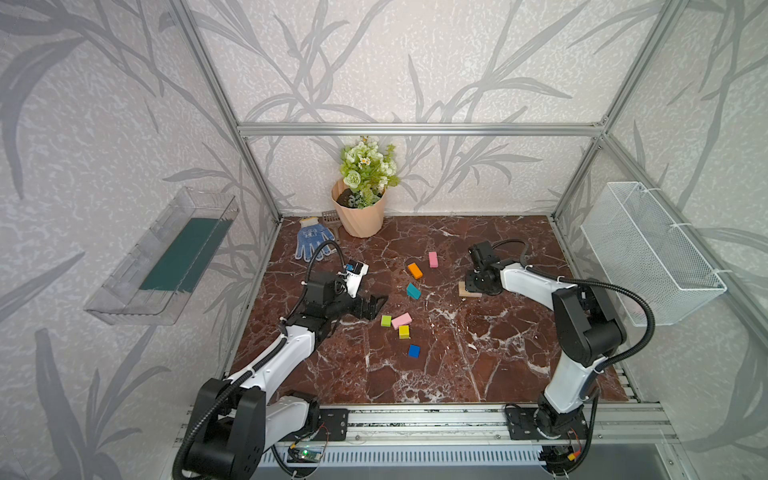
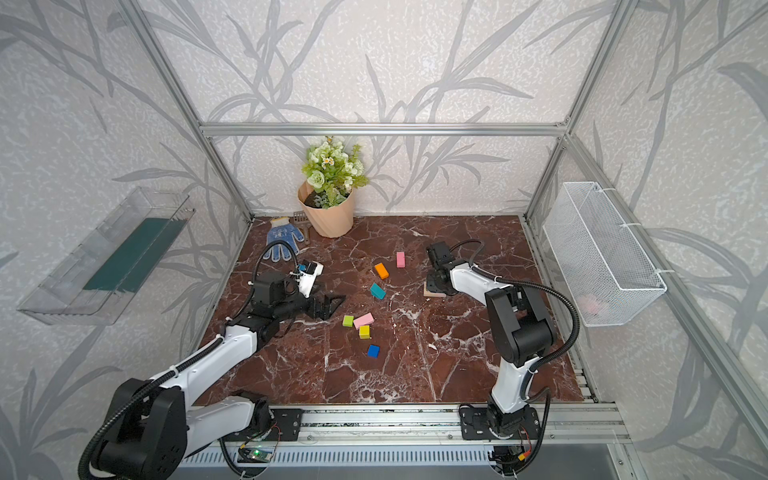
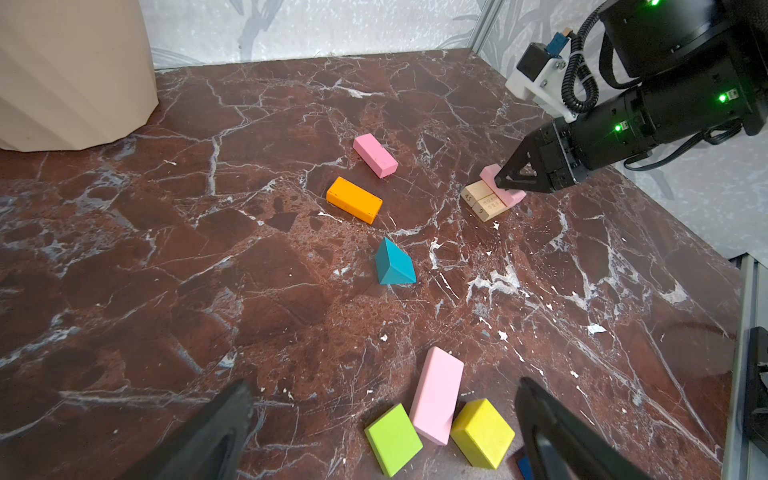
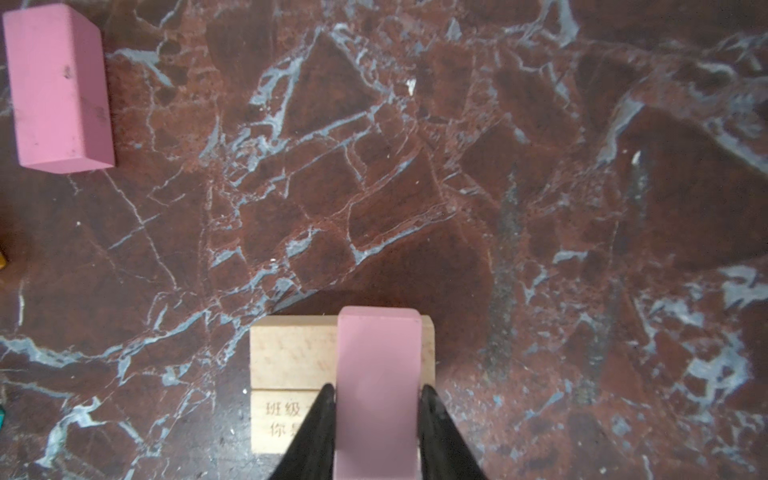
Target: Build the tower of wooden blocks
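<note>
Stretches right arm low over the desk (image 1: 457,365), wrist bent down, right end effector (image 4: 376,390) clamped on a pink bar (image 4: 376,353) lying across two plain-wood bars (image 4: 291,353). Holds left arm low and level, left end effector (image 1: 379,307) spread wide near the lime cube (image 1: 386,321).
</note>
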